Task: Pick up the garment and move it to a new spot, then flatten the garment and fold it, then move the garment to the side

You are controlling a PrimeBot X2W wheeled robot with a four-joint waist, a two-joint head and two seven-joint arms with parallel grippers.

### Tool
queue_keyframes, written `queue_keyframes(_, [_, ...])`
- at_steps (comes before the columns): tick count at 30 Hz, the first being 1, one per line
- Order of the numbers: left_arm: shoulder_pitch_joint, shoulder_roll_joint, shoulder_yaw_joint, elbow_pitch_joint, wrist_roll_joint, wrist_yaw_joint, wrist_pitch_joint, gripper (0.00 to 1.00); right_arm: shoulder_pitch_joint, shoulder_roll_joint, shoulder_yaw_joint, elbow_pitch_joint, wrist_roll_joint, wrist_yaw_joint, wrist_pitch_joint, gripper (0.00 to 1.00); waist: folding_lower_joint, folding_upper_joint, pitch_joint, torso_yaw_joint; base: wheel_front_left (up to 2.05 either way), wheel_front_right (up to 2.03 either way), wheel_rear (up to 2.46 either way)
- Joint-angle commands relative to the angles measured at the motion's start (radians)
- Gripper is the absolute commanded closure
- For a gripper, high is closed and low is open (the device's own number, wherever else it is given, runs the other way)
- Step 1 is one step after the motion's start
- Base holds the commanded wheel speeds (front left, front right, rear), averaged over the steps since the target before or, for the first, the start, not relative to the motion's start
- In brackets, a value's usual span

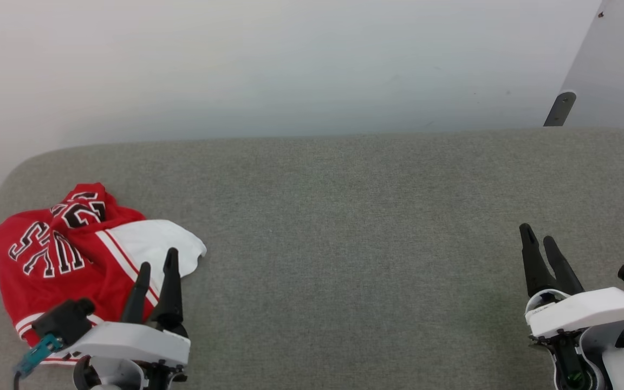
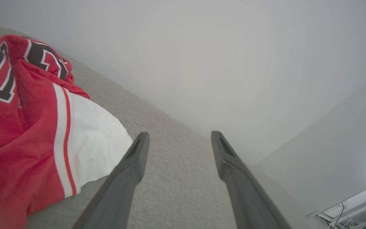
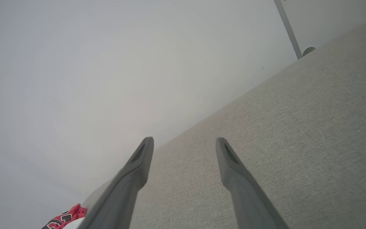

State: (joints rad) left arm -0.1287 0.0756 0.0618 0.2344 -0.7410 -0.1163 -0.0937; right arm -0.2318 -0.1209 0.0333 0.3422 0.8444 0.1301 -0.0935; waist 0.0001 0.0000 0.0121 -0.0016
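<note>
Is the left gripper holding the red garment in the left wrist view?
No, the left gripper is open over the grey surface, and the garment lies crumpled beside it, not gripped.

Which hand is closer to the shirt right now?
The left hand: it stands open right beside the shirt, at its white sleeve. The right hand is far across the grey surface, over bare fabric.

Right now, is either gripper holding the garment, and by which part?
Nothing is held: left gripper and right gripper both stand open and empty. The garment lies loose.
</note>
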Motion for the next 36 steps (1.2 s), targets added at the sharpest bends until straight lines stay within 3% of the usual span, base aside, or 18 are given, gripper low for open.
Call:
queue_keyframes(1, [-0.016,0.008,-0.002,-0.015,0.041,0.006,-0.011,0.00,-0.029,-0.009,0.004,-0.006,-0.047,0.000,-0.011,0.00,-0.0001,0.0000,-0.001,-0.001,0.00,0.00,0.00])
queue_keyframes(24, [-0.011,0.045,-0.053,0.017,0.343,0.052,-0.074,0.00,-0.059,-0.015,-0.004,0.050,-0.414,0.001,-0.075,0.00,-0.0001,0.0000,-0.005,-0.015,0.00,0.00,0.00])
queue_keyframes(36, [-0.018,0.055,-0.071,0.030,0.444,0.066,-0.103,0.00,-0.065,-0.002,-0.026,0.056,-0.537,0.001,-0.103,0.00,-0.0001,0.0000,-0.008,-0.019,0.00,0.00,0.00])
